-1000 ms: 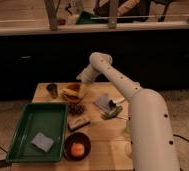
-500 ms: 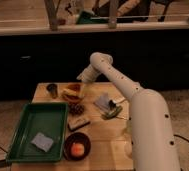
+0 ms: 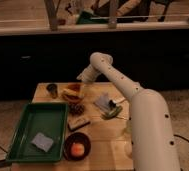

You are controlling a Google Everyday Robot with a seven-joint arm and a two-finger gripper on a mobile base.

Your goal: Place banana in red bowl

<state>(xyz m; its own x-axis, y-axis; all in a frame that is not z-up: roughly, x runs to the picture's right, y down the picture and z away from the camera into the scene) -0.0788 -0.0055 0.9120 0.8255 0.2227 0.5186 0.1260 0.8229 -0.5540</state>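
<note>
White robot arm [image 3: 138, 105] is bent over the light wooden tabletop [image 3: 100, 145], with the tool [image 3: 83, 79] at the far end. Honestly can't tell if the tool is wide, narrow or holding anything. Big green plastic tray [image 3: 33, 120] sits near-left of it. The round orange-red bowl [image 3: 74, 99] is right under the tool, and the small pale-yellow curved banana [image 3: 70, 92] looks to be lying in that bowl, just below the tool.

The wooden table [image 3: 104, 146] carries a green tray [image 3: 44, 122] at nine o'clock, a dark cup [image 3: 52, 90] at ten, the red bowl [image 3: 68, 97] at eleven with the gripper [image 3: 82, 81] hanging just above it, a pale packet [image 3: 104, 102] at two, a small bar [image 3: 79, 122] at centre and a dark bowl [image 3: 67, 145] at six.
</note>
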